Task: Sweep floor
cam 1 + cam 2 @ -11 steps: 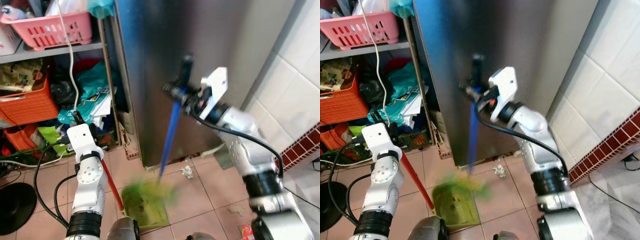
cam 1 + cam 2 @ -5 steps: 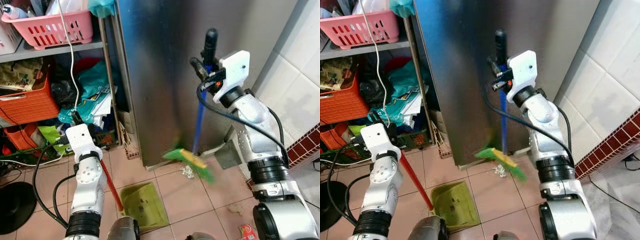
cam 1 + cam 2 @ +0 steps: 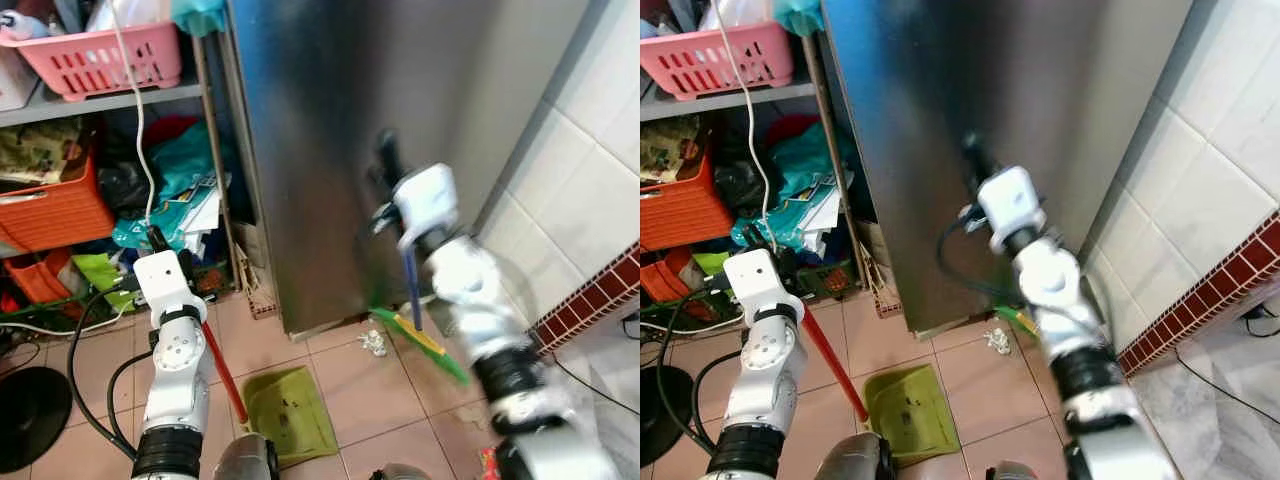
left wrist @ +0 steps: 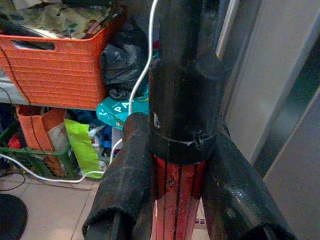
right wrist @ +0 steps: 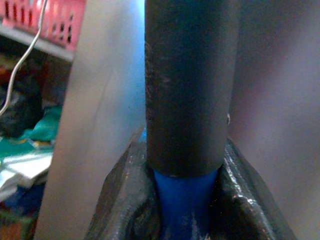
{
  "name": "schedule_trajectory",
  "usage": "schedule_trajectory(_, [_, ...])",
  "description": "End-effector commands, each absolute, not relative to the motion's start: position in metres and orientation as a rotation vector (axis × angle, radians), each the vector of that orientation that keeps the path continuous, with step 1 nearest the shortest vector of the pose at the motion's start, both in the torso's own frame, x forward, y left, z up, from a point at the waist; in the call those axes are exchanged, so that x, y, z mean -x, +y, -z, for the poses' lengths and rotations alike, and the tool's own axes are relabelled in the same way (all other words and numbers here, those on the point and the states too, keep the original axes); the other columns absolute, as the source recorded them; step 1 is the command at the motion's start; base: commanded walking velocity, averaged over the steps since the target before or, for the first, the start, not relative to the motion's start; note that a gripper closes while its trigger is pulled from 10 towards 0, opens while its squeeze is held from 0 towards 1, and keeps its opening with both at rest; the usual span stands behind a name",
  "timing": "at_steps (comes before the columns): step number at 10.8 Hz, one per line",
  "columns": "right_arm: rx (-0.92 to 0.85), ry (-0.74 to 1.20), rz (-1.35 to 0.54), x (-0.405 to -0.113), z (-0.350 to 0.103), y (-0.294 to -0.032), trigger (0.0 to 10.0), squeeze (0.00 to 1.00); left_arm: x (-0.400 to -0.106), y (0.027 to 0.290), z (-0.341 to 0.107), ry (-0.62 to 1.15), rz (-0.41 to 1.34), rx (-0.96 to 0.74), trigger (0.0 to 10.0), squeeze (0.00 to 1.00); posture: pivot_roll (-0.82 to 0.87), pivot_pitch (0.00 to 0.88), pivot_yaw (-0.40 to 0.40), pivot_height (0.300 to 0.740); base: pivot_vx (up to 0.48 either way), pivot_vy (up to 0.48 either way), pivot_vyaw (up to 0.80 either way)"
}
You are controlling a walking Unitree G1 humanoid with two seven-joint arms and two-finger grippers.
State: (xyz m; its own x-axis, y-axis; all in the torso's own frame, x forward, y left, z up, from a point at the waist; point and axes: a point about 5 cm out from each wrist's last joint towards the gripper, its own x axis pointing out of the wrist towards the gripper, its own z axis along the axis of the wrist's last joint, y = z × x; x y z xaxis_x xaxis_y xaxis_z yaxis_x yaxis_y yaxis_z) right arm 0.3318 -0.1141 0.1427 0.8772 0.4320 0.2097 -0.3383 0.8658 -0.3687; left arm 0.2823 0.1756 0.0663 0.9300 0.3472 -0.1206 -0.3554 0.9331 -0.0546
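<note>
My broom has a blue shaft, a black grip and green bristles edged in yellow. My dustpan is olive green on a red handle capped in black. The floor is pinkish-tan tile. The refrigerator is brushed grey steel. One basket is pink, the crate orange.

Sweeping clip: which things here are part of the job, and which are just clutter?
Job:
broom, in right claw
dustpan, its red handle in left claw
crumpled paper

Clutter:
pink basket
orange crate
fridge
</note>
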Motion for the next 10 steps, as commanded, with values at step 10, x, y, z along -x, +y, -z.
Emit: schedule_trajectory(10, [-0.064, -0.179, -0.752, -0.316, -0.160, -0.093, 10.0, 0.00, -0.287, 0.167, -0.074, 0.067, -0.321, 0.089, 10.0, 0.00, -0.07, 0.059, 0.029, 0.740, 0.000, 0.000, 0.00])
